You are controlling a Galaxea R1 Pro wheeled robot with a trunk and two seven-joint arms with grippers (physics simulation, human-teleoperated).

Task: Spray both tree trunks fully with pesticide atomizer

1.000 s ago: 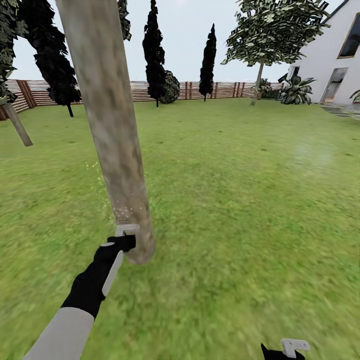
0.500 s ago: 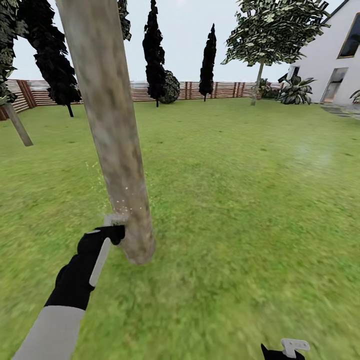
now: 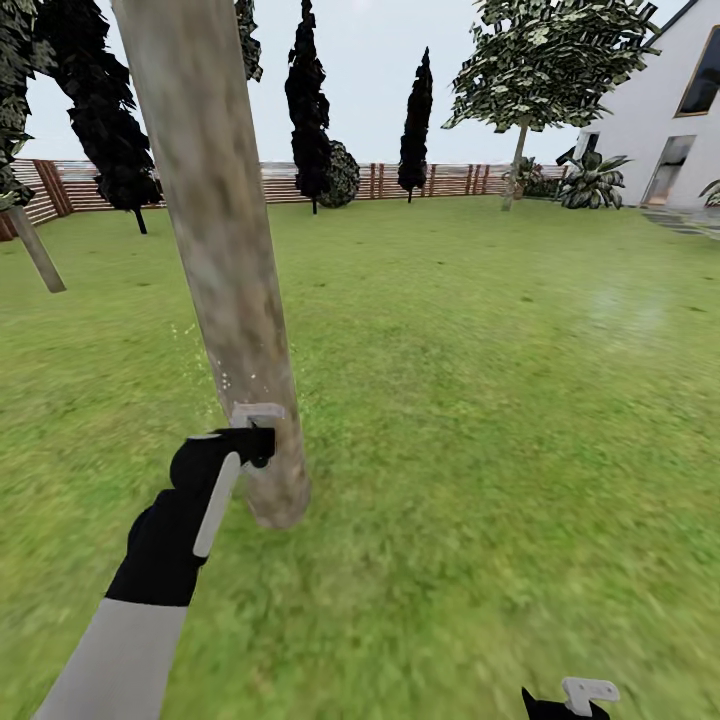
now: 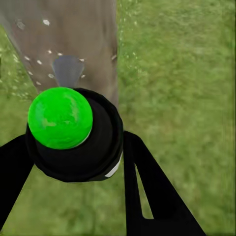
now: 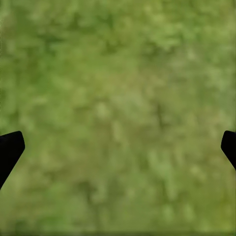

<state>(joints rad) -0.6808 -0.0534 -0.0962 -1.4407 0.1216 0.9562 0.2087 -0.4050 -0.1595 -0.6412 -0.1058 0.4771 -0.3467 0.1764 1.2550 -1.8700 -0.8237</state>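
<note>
The pesticide atomizer (image 4: 73, 135) sits clamped between the two dark fingers of the left gripper (image 4: 73, 162), a round black body with a bright green cap facing the wrist camera and a small white edge low on its side. From the head view the left gripper (image 3: 245, 440) is held right up against the lower part of the near tree trunk (image 3: 215, 250), the atomizer itself too small to make out there. The trunk is a thick, mottled grey-brown column tilting slightly across that view; tiny white specks of pesticide (image 4: 49, 51) dot its bark just ahead of the atomizer, around a smooth grey patch. A faint scatter of specks also shows on the trunk just above the gripper in the head view. The right gripper (image 3: 575, 700) hangs low at the frame's bottom edge, well apart from the trunk — its fingertips stand wide apart over bare lawn (image 5: 118, 118). Farther off stand a second tree (image 3: 545, 60), the slatted wooden fence (image 3: 450, 180) and a white house (image 3: 670, 110).
</note>
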